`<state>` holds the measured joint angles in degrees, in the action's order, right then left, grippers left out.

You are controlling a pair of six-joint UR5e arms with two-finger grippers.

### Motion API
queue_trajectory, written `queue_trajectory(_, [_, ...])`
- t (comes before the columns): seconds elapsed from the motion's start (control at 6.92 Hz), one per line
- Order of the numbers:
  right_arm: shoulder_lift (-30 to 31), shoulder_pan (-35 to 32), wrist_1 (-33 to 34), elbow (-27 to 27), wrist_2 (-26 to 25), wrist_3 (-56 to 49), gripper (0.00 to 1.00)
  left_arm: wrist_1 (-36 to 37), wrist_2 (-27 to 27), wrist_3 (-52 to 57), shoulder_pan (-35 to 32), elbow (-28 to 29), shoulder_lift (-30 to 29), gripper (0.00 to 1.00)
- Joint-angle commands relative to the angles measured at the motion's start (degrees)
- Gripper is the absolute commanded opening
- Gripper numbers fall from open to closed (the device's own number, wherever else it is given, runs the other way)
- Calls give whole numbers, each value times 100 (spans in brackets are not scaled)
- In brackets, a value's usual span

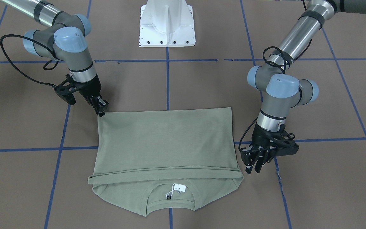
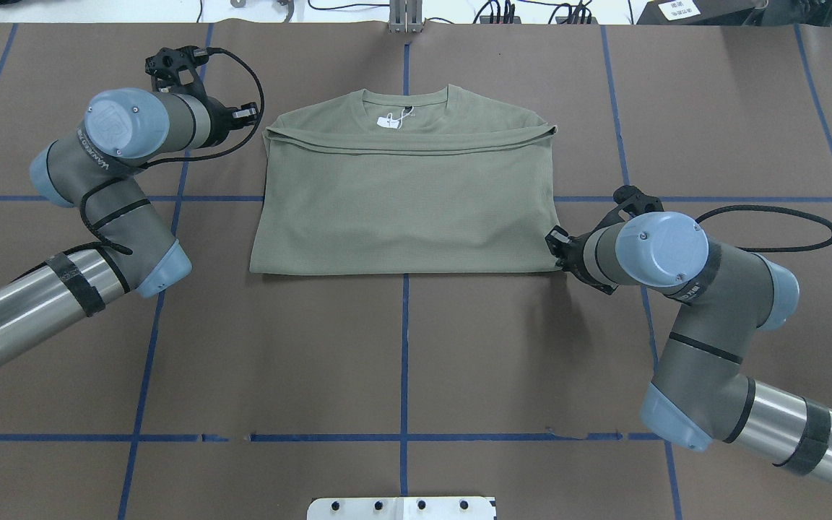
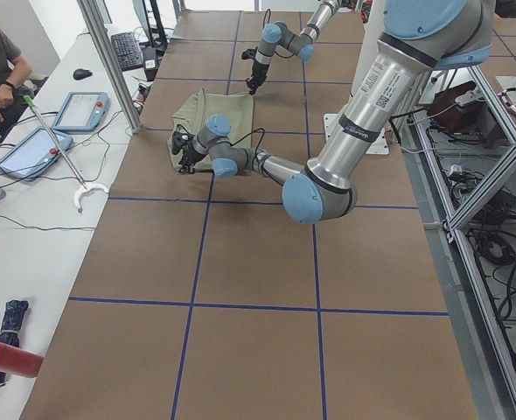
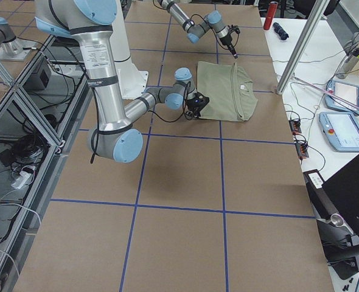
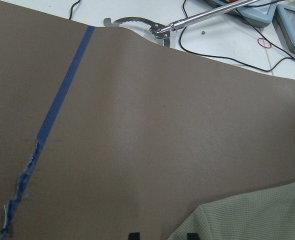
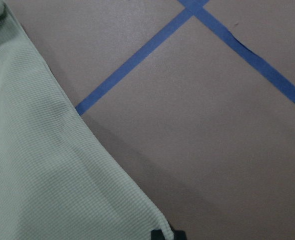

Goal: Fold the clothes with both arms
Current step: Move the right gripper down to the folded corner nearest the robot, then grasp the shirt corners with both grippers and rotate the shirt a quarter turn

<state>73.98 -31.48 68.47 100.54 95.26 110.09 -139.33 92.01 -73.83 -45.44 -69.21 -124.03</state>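
Sage-green shirt (image 1: pixel 167 136) flat on the table (image 1: pixel 202 86); pedestal base (image 1: pixel 167 24) well apart beyond its folded edge. Lower half is already laid up over the chest, with the hem stopping short of the collar (image 1: pixel 170 208) and the hang tag (image 1: pixel 179 188) showing. Sleeves out of sight, presumably tucked inside.

Right gripper (image 1: pixel 102 108) at one corner of the folded edge, fingers drawn together. Cloth is between them.

Left gripper (image 1: pixel 254 165) just beside the opposite hem corner, fingers apart, empty.

Judged past halfway; likely one more fold left.

The hang tag (image 1: pixel 179 188) print is too small to read (black label (image 1: pixel 169 197) too); shirt (image 1: pixel 167 140) sleeves hidden.
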Motion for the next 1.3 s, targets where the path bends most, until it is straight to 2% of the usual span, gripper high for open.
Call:
queue_trajectory(0.0, [142,-33,9,210,-8,-40,0,11,18,-9,-9,-266,10,43])
queue_trajectory(0.14, [491,-7,18,698,44,-40,0,11,27,-44,17,-486,45,43])
queue_trajectory(0.29, [773,176,35,1078,71,-23,0,20,184,-70,122,-940,289,43])
queue_trajectory(0.43, [863,273,35,1160,71,-5,0,54,707,-288,158,-1502,796,43])
queue_trajectory(0.58, [960,370,44,1300,71,-5,0,107,974,-447,158,-2186,1306,43])
queue_trajectory(0.72, [1283,553,44,1614,71,12,0,116,1107,-831,210,-2419,1415,48])
queue_trajectory(0.87, [1591,825,44,1913,63,126,0,108,1404,-1018,298,-2465,1416,58])
queue_trajectory(1.01, [1681,1141,44,2055,80,196,0,108,1468,-1298,508,-2605,1416,64])
queue_trajectory(1.16, [1769,1397,53,2214,141,293,0,108,1451,-1605,727,-2649,1416,65])
